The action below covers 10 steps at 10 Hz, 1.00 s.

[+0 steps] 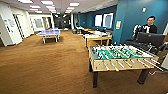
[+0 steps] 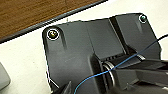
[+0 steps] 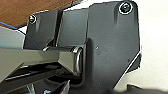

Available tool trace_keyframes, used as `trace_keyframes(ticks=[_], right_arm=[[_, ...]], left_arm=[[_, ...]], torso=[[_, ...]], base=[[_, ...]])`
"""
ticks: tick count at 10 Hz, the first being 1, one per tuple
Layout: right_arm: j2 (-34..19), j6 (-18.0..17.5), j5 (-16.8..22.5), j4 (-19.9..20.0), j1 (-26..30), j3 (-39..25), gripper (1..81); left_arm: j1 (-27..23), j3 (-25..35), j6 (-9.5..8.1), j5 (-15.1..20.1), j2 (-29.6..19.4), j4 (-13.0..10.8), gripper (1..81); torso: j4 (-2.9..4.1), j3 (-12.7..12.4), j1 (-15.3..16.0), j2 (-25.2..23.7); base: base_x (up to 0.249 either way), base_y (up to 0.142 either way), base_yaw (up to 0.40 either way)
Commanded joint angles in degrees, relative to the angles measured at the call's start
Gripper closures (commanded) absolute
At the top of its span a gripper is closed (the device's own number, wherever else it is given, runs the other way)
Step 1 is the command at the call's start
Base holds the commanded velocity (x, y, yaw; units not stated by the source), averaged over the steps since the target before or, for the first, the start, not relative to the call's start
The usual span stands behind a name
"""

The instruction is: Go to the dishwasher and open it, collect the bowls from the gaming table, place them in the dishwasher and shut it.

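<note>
Carpet (image 1: 45,67), brown and short-piled, spreads out from the wooden table-football table with a green field and rods (image 1: 117,65), which stands near the robot.

Beyond that table, deeper into the room, stands the long white-topped table with yellow edges (image 1: 98,38). Its long axis seems to run crosswise to the robot's line of sight, about parallel to the football table's length. Farther off, well apart across the carpet, is a blue table-tennis table (image 1: 49,32). Just behind the football table's far end a person in dark clothes (image 1: 150,26) holds a control rig.

The bowls should be on the football table, but I cannot make them out there, so which way they face cannot be told. As a judgement, bowls of this kind are likely light, stiff and somewhat slippery, and are best pinched over the rim, one wall between the jaws.

Whether the jaws on either arm are released or clenched I cannot tell.
</note>
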State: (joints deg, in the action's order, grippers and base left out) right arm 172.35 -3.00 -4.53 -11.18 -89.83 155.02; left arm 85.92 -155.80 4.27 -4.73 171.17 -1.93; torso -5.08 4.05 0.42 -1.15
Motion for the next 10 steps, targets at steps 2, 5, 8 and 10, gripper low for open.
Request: trace_keyframes(ticks=[2, 5, 8, 10], right_arm=[[-0.1, 0.1, 2.9, -0.5, 2.1, -0.1, 1.0], [-0.1, 0.1, 2.9, -0.5, 2.2, -0.1, 1.0], [-0.1, 0.1, 2.9, -0.5, 2.2, 0.0, 1.0], [-0.1, 0.1, 2.9, -0.6, 2.1, 0.1, 1.0]], left_arm=[[-2.6, -1.5, 0.04, 3.0, 0.3, -0.5, 1.0], [-2.6, -2.9, -0.14, 2.9, 0.8, 0.0, 1.0], [-2.6, -2.9, -0.4, 2.7, 0.8, 0.1, 1.0], [-2.6, -2.9, -0.4, 2.7, 0.7, 0.1, 1.0]], torso=[[0.0, 0.0, 0.0, 0.0], [0.0, 0.0, 0.0, 0.0], [0.0, 0.0, 0.0, 0.0], [0.0, 0.0, 0.0, 0.0]], base=[[0.0, 0.0, 0.299], [0.0, 0.0, 0.058], [0.021, -0.086, -0.075], [0.0, 0.0, 0.0]])
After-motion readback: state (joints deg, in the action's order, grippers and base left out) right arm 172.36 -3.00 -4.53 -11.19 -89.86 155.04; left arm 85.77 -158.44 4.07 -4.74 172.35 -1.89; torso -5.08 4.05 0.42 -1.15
